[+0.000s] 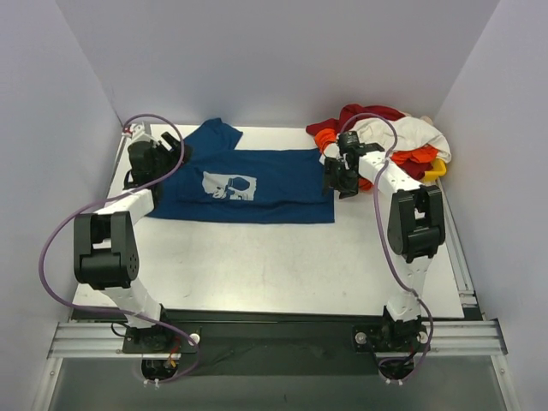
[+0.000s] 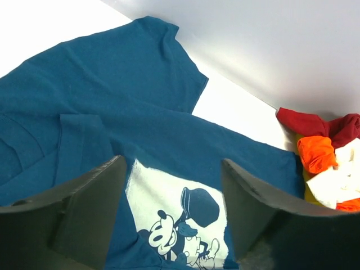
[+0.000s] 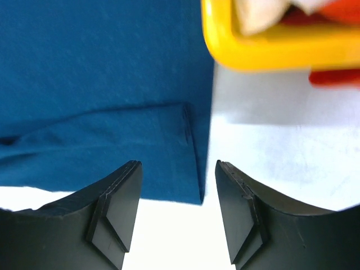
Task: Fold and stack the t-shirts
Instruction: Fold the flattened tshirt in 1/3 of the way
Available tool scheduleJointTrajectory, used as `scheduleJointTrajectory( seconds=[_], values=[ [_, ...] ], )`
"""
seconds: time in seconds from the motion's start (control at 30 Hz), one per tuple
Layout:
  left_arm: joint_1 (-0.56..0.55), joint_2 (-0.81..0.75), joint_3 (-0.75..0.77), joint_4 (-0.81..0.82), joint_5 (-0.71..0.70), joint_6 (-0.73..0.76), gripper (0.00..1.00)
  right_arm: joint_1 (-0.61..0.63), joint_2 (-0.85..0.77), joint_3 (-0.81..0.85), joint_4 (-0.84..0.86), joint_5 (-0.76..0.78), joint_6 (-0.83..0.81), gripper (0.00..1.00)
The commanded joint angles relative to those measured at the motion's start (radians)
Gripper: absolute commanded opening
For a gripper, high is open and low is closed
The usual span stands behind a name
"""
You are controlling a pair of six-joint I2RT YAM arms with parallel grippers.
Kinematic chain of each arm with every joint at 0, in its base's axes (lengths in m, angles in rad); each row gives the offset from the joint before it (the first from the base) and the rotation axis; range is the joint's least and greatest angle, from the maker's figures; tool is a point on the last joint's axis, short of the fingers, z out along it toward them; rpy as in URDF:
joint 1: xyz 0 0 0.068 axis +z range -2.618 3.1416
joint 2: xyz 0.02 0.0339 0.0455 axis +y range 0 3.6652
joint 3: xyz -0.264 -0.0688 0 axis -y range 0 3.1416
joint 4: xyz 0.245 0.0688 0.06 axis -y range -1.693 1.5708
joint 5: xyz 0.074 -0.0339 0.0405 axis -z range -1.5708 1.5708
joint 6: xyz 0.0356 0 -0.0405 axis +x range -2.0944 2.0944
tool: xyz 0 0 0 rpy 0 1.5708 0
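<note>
Top external view: the dark blue t-shirt (image 1: pixel 257 199) lies spread near the table's (image 1: pixel 282 265) far edge. The left gripper (image 1: pixel 174 152) and right gripper (image 1: pixel 340 178) hover at its ends, the left wide open, the right part open, both empty. The other t-shirts (image 1: pixel 390 133) are heaped in the far-right corner.

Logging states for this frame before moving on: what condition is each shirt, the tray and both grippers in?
Dark blue cloth t-shirt with pale cartoon print: spread flat, print up, near side folded in, far sleeve out.
Heap of red, orange and white cloth shirts: crumpled, unfolded, in the tray.
Yellow plastic tray: holding the heap.
Left gripper: open, empty, over the blue shirt.
Right gripper: open, empty, at the shirt's hem corner.
</note>
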Motion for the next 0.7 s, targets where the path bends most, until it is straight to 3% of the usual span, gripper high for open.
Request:
scheduleJointTrajectory(
  seconds=[0.0,0.33,0.67],
  values=[
    [0.007,-0.04,-0.009,0.003,-0.03,-0.013,0.83,0.014,-0.106,-0.065,-0.019,0.035,-0.003,0.55],
    [0.01,-0.135,-0.199,-0.082,-0.135,-0.036,0.89,0.034,-0.199,-0.318,0.103,0.015,0.031,0.5],
    [0.047,-0.02,-0.239,-0.016,-0.079,-0.119,0.91,0.036,-0.181,-0.365,0.133,0.022,0.037,0.42]
  ],
)
